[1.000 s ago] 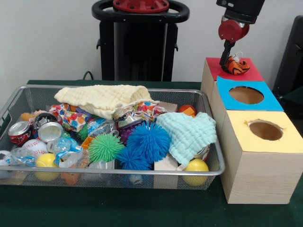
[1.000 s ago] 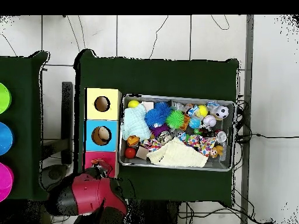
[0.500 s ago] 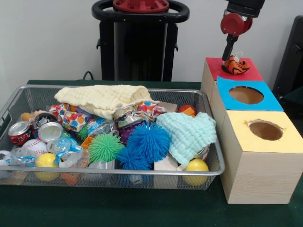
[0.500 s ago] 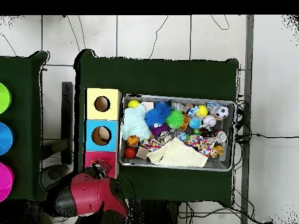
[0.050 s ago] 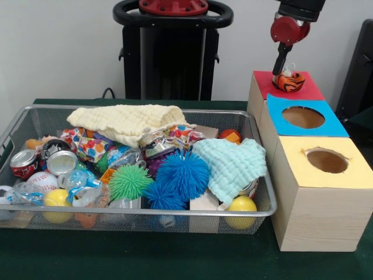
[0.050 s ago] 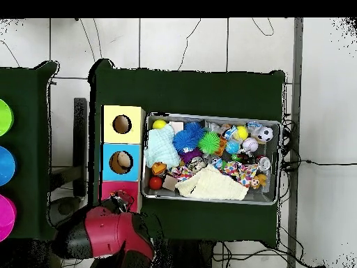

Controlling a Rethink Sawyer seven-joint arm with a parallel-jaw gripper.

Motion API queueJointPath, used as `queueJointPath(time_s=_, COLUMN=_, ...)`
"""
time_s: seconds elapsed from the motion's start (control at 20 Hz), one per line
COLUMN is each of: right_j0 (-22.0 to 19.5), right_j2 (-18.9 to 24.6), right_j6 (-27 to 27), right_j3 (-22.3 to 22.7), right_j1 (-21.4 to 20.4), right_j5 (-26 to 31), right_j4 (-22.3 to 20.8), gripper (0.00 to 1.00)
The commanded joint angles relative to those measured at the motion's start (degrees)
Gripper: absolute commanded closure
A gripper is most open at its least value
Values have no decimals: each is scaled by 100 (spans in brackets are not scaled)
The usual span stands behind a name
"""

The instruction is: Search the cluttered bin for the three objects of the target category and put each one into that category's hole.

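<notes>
An orange and black striped plush toy (image 5: 289,81) sits on top of the red box (image 5: 310,91), in or over its hole, which it hides. My gripper (image 5: 282,65) hangs straight down at the toy's left edge, touching or almost touching it. Whether it still grips the toy does not show. In the overhead view the red arm (image 6: 104,234) covers the gripper beside the red box (image 6: 120,188). The wire bin (image 5: 140,213) holds spiky rubber balls, cloths, crushed cans, smooth balls and wrapped packets.
A blue box (image 5: 335,125) and a yellow box (image 5: 356,175), each with a round hole, stand in a row in front of the red one, right of the bin. A black chair-like frame (image 5: 172,52) stands behind the bin.
The gripper rose a little above the red box. The plush toy still sits about as high and shows about as much of itself as a second ago.
</notes>
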Motion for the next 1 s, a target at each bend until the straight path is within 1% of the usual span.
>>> queueJointPath(time_s=0.05, right_j0=-169, right_j2=439, right_j6=1351, right_j3=-270, right_j1=239, right_j5=236, right_j4=182, gripper=100)
queueJointPath(time_s=0.15, right_j0=-134, right_j2=402, right_j6=1351, right_j3=-235, right_j1=150, right_j5=339, right_j4=178, gripper=100)
queueJointPath(time_s=0.25, right_j0=-107, right_j2=377, right_j6=1327, right_j3=-217, right_j1=-66, right_j5=621, right_j4=208, gripper=100)
queueJointPath(time_s=0.35, right_j0=-79, right_j2=363, right_j6=1336, right_j3=-225, right_j1=-145, right_j5=737, right_j4=228, gripper=100)
queueJointPath(time_s=0.55, right_j0=-15, right_j2=355, right_j6=1439, right_j3=-253, right_j1=52, right_j5=510, right_j4=224, gripper=100)
queueJointPath(time_s=0.65, right_j0=81, right_j2=303, right_j6=1493, right_j3=-273, right_j1=16, right_j5=619, right_j4=235, gripper=100)
queueJointPath(time_s=0.8, right_j0=145, right_j2=270, right_j6=1510, right_j3=-310, right_j1=-164, right_j5=917, right_j4=282, gripper=100)
queueJointPath(time_s=0.95, right_j0=160, right_j2=273, right_j6=1521, right_j3=-319, right_j1=-110, right_j5=845, right_j4=281, gripper=100)
queueJointPath(time_s=1.0, right_j0=162, right_j2=282, right_j6=1543, right_j3=-315, right_j1=-35, right_j5=737, right_j4=280, gripper=100)
